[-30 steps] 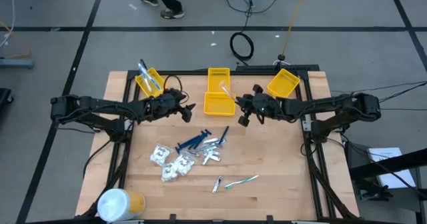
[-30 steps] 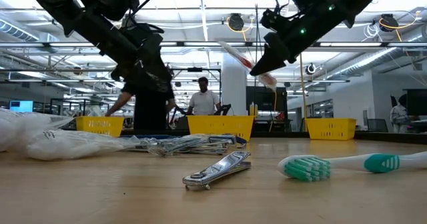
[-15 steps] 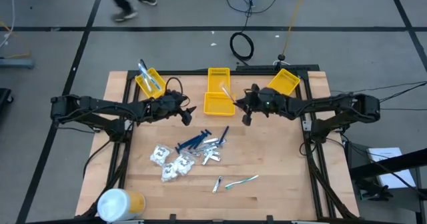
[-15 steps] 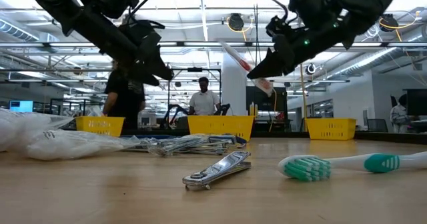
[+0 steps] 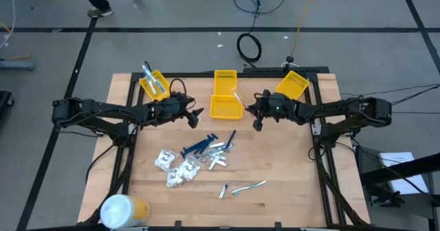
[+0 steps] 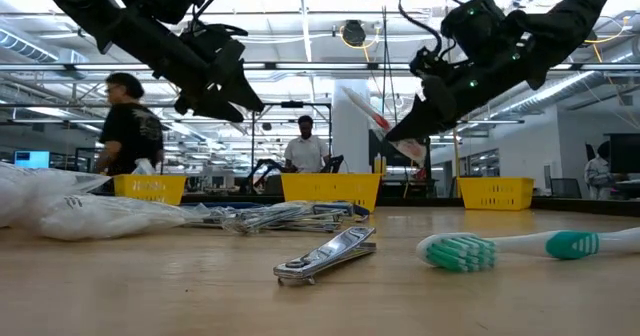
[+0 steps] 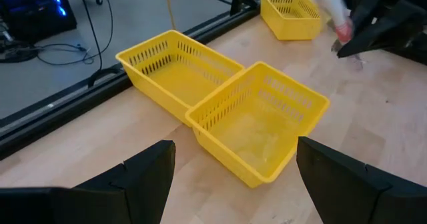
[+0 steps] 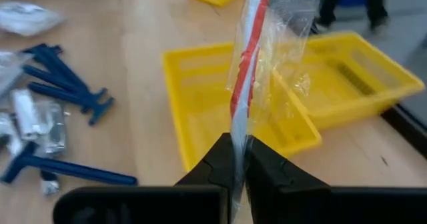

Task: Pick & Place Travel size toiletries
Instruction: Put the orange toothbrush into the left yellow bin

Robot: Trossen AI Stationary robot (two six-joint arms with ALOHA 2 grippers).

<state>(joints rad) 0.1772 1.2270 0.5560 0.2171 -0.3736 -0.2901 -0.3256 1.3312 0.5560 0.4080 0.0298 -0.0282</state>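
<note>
My right gripper (image 5: 254, 118) (image 6: 402, 133) (image 8: 239, 147) is shut on a red-and-white toothbrush in a clear wrapper (image 8: 250, 64) (image 6: 380, 116), in the air by the middle yellow bin (image 5: 225, 100). My left gripper (image 5: 194, 118) (image 7: 233, 174) hangs open above the table left of that bin and holds nothing. Dark blue razors (image 5: 203, 145), silvery tubes (image 5: 218, 157) and white crinkly packets (image 5: 175, 168) lie mid-table. A green toothbrush (image 5: 249, 187) (image 6: 520, 246) and a silvery piece (image 5: 224, 189) (image 6: 325, 254) lie nearer the near edge. My right gripper pinches the wrapped toothbrush between its two fingers at one end of the handle (image 8: 238, 127). The brush runs on past the fingertips, at a steep angle to the fingers. It is lifted clear and slants up from the gripper toward the middle bin, its loose wrapper (image 8: 287, 31) around it.
Three yellow bins stand along the far edge: the left (image 5: 155, 84) with items in it, the middle a double one, the right (image 5: 292, 85). A large white-and-yellow cylinder (image 5: 124, 210) lies at the near left corner. A person walks on the floor beyond the table (image 6: 125, 126).
My right gripper, with the toothbrush, has shifted a little toward the table's right and come down somewhat. The toothbrush has stayed in its hold. A person has walked leftward on the floor behind the table.
</note>
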